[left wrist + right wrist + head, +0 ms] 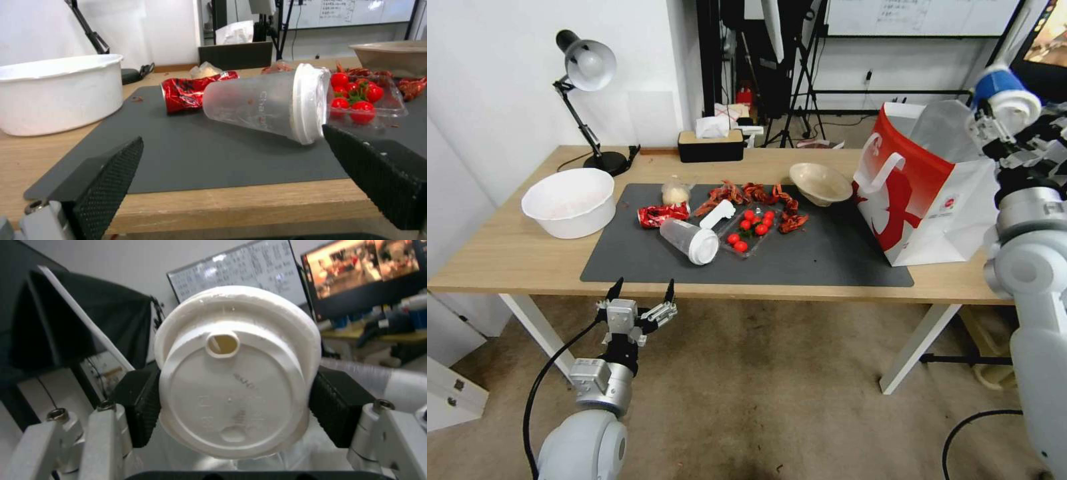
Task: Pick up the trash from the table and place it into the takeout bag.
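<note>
Holding blue cup (1006,100) above takeout bag (934,193)

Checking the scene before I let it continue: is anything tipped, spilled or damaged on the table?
Yes. The clear cup lies on its side on the mat, lid on, nothing spilled. The red can behind it is crushed. The beige bowl sits upright. The right gripper holds the blue cup over the takeout bag; the left gripper, open, waits at the table's near edge.
</note>
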Robot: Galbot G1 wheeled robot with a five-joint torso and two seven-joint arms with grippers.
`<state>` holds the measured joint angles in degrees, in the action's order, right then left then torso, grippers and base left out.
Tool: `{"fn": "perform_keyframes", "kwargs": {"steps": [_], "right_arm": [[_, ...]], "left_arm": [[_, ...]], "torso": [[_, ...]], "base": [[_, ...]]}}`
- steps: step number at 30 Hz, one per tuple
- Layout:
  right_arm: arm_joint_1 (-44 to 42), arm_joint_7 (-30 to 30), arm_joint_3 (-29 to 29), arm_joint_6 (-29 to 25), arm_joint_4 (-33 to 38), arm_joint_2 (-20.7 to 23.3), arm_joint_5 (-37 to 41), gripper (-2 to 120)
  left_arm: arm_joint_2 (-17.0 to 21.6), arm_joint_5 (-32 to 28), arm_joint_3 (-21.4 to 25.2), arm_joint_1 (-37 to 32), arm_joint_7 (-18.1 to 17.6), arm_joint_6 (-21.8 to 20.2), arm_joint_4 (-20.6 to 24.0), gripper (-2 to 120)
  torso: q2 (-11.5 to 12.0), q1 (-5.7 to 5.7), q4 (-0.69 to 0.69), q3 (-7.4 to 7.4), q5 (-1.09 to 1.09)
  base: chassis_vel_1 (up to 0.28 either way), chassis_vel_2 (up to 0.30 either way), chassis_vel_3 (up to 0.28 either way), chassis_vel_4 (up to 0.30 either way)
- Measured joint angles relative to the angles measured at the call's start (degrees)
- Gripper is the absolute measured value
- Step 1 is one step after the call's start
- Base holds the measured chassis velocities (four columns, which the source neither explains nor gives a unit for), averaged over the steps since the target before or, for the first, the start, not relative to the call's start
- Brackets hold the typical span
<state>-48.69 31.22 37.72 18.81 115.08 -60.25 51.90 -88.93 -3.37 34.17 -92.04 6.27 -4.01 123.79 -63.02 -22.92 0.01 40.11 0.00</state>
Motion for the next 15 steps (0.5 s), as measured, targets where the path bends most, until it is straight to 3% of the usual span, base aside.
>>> {"fn": "perform_keyframes", "kwargs": {"steps": [5,10,12,15], "right_arm": [[1.5,1.6,-1.4,1.5,-0.9,-1.0,1.3,71],[2.2,1.7,-1.7,1.8,-1.4,-1.1,1.6,86],[2.4,1.8,-1.5,1.9,-1.7,-1.0,1.8,97],[2.5,2.2,-1.2,2.0,-1.9,-0.8,1.9,100]], "left_arm": [[0.0,0.2,0.3,-0.2,0.0,0.2,0.0,100],[-0.1,0.3,0.3,-0.2,0.0,0.3,-0.2,100],[-0.2,0.5,0.3,-0.1,0.0,0.3,-0.3,100],[-0.3,0.5,0.2,-0.1,0.0,0.4,-0.4,100]], "torso": [[0.0,-0.01,0.00,0.00,0.00],[0.0,-0.01,-0.01,0.00,-0.01],[0.0,-0.01,-0.01,0.00,0.00],[0.0,-0.01,-0.02,0.00,0.00]], "base": [[0.000,0.000,0.000,0.000],[0.000,0.000,0.000,0.000],[0.000,0.000,0.000,0.000],[0.000,0.000,0.000,0.000]]}}
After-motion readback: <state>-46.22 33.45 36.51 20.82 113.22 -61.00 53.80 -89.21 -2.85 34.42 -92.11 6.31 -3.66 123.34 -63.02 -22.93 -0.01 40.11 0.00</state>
